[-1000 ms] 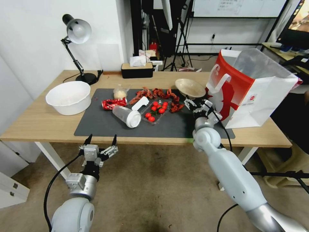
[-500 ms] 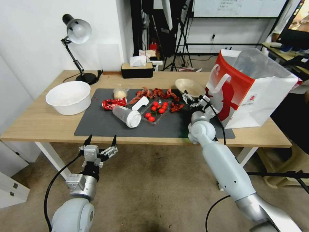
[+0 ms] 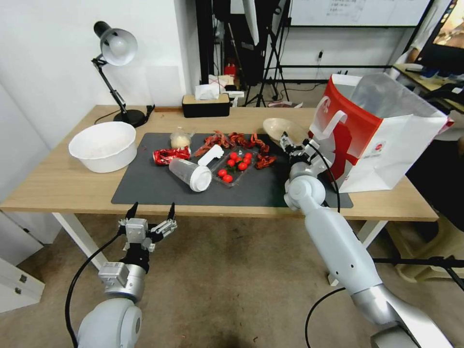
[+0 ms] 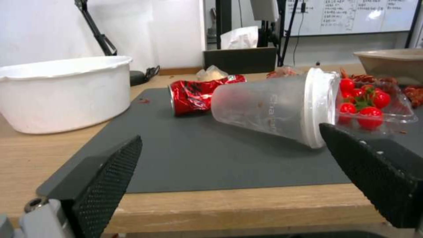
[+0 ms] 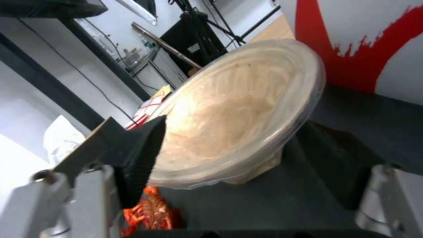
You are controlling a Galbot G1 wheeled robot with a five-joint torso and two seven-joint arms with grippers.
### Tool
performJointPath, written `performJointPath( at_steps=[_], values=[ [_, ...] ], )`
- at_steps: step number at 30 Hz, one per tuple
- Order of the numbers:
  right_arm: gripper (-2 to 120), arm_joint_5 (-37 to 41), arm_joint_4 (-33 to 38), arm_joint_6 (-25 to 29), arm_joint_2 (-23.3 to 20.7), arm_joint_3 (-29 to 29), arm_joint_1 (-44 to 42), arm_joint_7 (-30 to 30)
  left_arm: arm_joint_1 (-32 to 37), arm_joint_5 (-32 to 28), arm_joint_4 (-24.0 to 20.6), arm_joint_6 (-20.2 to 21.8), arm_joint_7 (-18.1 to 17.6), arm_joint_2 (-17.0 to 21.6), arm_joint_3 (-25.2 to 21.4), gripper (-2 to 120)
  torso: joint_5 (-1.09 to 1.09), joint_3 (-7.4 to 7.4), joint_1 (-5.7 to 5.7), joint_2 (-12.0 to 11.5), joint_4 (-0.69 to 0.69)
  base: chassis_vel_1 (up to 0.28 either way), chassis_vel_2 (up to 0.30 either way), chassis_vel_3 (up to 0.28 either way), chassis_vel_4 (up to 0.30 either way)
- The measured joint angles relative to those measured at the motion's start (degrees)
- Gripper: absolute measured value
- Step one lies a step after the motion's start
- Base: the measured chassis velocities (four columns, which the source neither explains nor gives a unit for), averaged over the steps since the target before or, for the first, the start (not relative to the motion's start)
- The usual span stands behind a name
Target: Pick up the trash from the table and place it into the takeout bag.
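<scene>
Two end effectors are facing away from you: the right end effector (image 3: 296, 146) is sitting at the beige shallow bowl (image 3: 282, 128), fingers apart around its near rim, beside the takeout bag (image 3: 382, 133). Your left end effector (image 3: 151, 210) is held spread just off the counter (image 3: 58, 186) edge.

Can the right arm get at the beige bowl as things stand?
Probably yes: the right end effector is open at the beige bowl, one finger over its rim, the rim between its fingers.

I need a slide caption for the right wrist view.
Open right gripper straddling the rim of the beige bowl.
</scene>
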Motion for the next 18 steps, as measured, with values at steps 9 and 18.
performJointPath(
  at_steps=[9, 18],
  values=[
    [50, -0.2, -1.0, -0.5, 0.1, 0.2, 0.3, 0.3, 0.1, 0.0, 0.0, 0.0, 0.0, -0.1, 0.0, 100, 0.00, 0.00, 0.00, 0.0, 0.00, 0.000, 0.000, 0.000, 0.000],
    [13, -0.3, -1.6, -1.0, 0.2, 0.3, 0.5, 0.6, 0.4, 0.0, -0.4, -0.3, 0.0, -0.3, 0.2, 100, 0.00, 0.00, 0.00, 0.0, 0.00, 0.000, 0.000, 0.000, 0.000]
  ],
)
